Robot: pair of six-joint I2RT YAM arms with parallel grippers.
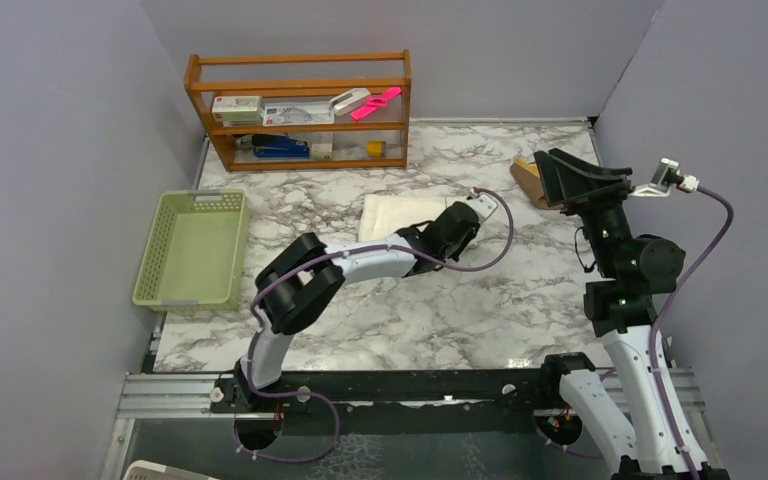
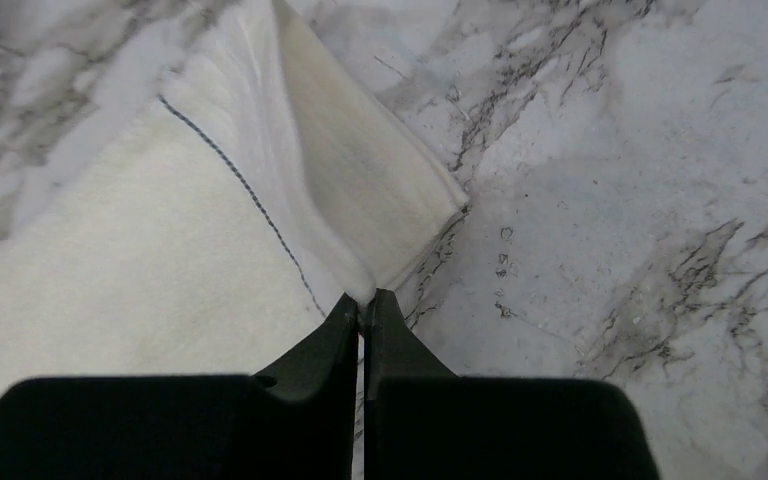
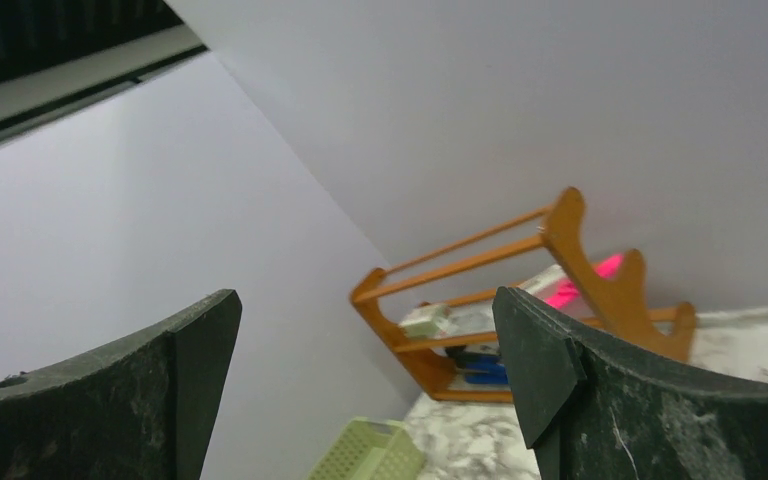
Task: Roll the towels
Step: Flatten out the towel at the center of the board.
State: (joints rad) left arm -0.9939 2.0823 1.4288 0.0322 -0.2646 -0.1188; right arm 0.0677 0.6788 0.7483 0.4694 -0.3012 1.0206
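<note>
My left gripper [image 2: 365,312] is closed tight. Its two black fingers [image 2: 315,355] are pressed together with only a thin seam between them, and the edge of the white towel [image 2: 140,270] is pinched at their tips. From the pinch the cloth rises in a thin, smooth flap that fans up and away from me, with its layers stacked at the far corner (there are several fine edges, though I cannot tell how many). The rest of the towel lies flat on the marble table [image 2: 640,200] to the left of my fingers. It has a soft, nubbly, cream-white pile, and a fine dark stitched line runs diagonally between the pile and the smoother hem band. The tabletop is hard and glossy, white with grey veins.

From above, the towel is a pale rectangle near the middle of the table, in front of the wooden shelf [image 1: 300,110]. My left arm reaches over its right end.

My right gripper [image 3: 365,305] stands wide open and holds nothing. Its two dark, scuffed, wedge-shaped fingers [image 3: 560,370] are far apart, raised in the air and pointed toward the grey wall, the orange-brown shelf and a corner of the pale green lattice basket [image 3: 365,455]. Seen from above, it hangs over the far right of the table. Just beside it a tan-brown towel [image 1: 526,180] lies folded on the marble, mostly hidden behind the gripper.
</note>
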